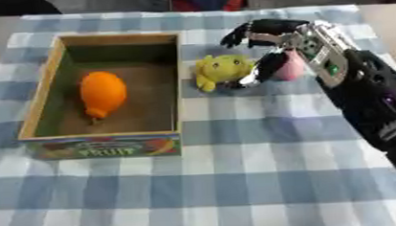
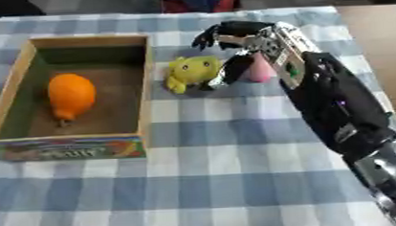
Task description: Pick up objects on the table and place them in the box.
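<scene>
A desk point(image 1: 238, 180) covered by a blue-and-white checked cloth point(image 1: 253, 160) is seen from above. A shallow wooden box point(image 1: 39, 93) with a printed fruit label on its near wall is set on the left part of the cloth. An orange fruit-shaped object point(image 1: 102, 92) is lying inside the box, towards its left-centre, with its narrow end pointed at the near wall.

Just beside the box's right wall, outside it, a yellow soft toy point(image 1: 220, 70) is resting on the cloth. A pink object point(image 2: 261, 70) is found immediately to the right of the yellow toy; it is largely hidden by the hand, and whether the two are touching cannot be told.

The right arm point(image 2: 339, 108) is brought in from the lower right and is stretched diagonally across the cloth. The right hand point(image 1: 275, 37) is positioned over the gap between the yellow toy and the pink object. Its fingers point(image 1: 240, 34) are spread and bent forward above the toy's far side, with nothing enclosed by them. The thumb point(image 1: 262, 70) is pointed down between toy and pink object, its tip close to the toy's right side; contact cannot be confirmed. Neither object is seen lifted from the cloth.

The left hand is not seen in either view.
</scene>
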`<state>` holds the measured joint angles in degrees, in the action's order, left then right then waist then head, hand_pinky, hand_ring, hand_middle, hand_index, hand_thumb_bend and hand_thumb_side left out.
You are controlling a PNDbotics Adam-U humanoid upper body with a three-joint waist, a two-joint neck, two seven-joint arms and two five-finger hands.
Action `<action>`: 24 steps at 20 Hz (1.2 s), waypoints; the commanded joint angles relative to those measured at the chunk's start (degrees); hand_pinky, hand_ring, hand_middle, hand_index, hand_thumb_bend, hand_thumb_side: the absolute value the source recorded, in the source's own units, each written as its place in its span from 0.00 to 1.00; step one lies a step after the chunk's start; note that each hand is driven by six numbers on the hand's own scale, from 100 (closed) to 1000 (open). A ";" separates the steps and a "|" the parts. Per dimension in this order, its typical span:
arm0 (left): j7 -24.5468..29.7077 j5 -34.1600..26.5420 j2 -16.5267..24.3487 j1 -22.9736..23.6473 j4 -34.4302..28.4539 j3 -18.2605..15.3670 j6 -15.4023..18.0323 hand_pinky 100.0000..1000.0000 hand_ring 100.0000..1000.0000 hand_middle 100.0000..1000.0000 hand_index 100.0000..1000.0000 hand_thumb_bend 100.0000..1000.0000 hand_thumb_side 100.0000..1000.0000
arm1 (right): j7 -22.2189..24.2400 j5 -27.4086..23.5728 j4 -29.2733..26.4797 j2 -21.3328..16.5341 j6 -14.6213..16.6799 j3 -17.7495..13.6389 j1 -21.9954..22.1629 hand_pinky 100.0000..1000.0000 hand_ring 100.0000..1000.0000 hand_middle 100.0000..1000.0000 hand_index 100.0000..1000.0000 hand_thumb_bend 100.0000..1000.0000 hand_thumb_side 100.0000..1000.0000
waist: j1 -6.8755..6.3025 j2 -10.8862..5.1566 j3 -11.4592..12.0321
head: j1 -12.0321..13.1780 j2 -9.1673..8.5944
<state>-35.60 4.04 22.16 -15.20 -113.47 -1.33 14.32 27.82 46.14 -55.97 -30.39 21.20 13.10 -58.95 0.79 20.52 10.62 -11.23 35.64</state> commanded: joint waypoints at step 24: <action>-0.02 -0.11 0.72 -0.70 -1.12 -0.40 -0.40 0.19 0.57 0.53 0.78 0.03 0.78 | 0.13 -0.61 -2.04 -0.01 1.89 0.53 -1.68 0.63 0.78 0.56 0.73 0.00 0.41 | 0.28 -1.25 -0.36 | 0.47 -0.45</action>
<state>-35.60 3.88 22.12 -15.58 -113.47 -1.24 14.07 27.26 46.69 -56.29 -28.92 23.17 13.89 -59.06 1.20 20.75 10.21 -10.91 35.41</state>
